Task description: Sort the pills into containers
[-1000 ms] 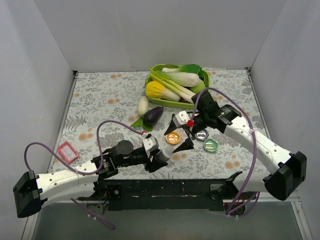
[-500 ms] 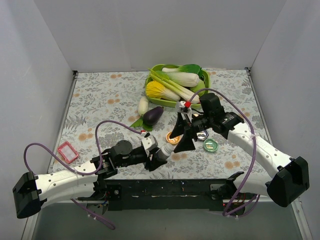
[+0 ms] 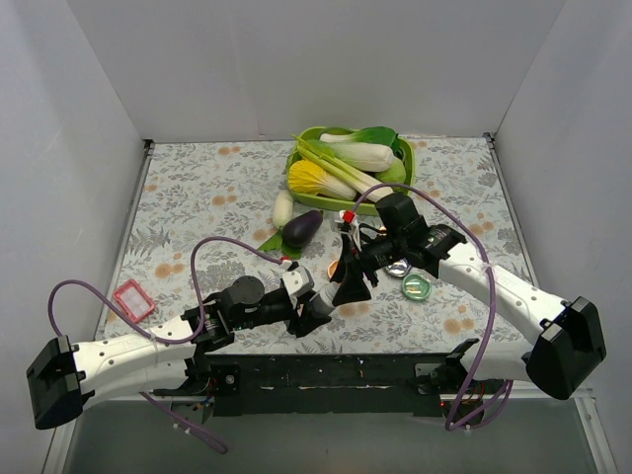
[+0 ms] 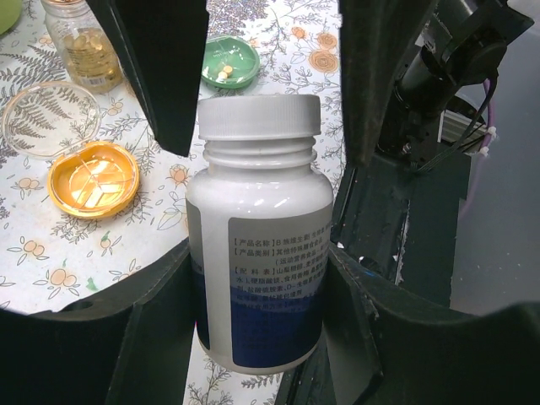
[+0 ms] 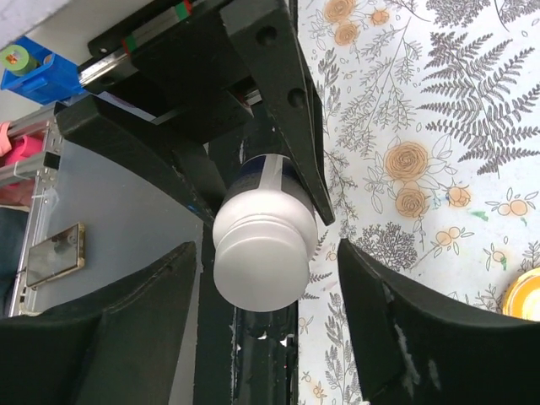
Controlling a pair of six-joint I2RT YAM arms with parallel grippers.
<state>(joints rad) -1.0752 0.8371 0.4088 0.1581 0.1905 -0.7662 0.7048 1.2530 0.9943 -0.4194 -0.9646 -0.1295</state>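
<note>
My left gripper point(image 3: 314, 308) is shut on a white pill bottle point(image 4: 257, 211) with a blue-and-white label and a white screw cap, held near the table's front edge. My right gripper point(image 5: 261, 261) is open, its fingers point(image 4: 164, 76) on either side of the cap point(image 5: 257, 253) with a gap on both sides. Just beyond lie the containers. The orange dish point(image 4: 93, 180) is nearest. The green dish point(image 3: 416, 286) holds a few small pills point(image 4: 221, 73). The third dish point(image 3: 398, 266) looks almost colourless in the left wrist view and is partly under the right arm.
A small clear bottle of yellow pills point(image 4: 84, 51) stands past the dishes. The lime-green tray point(image 3: 405, 153) of vegetables sits at the back, with an eggplant point(image 3: 302, 228) and a white radish point(image 3: 282, 207) beside it. A red-rimmed frame point(image 3: 133, 299) lies far left.
The right gripper has turned and come down a little at the bottle and now straddles its cap. The left arm and the bottle have not moved.
</note>
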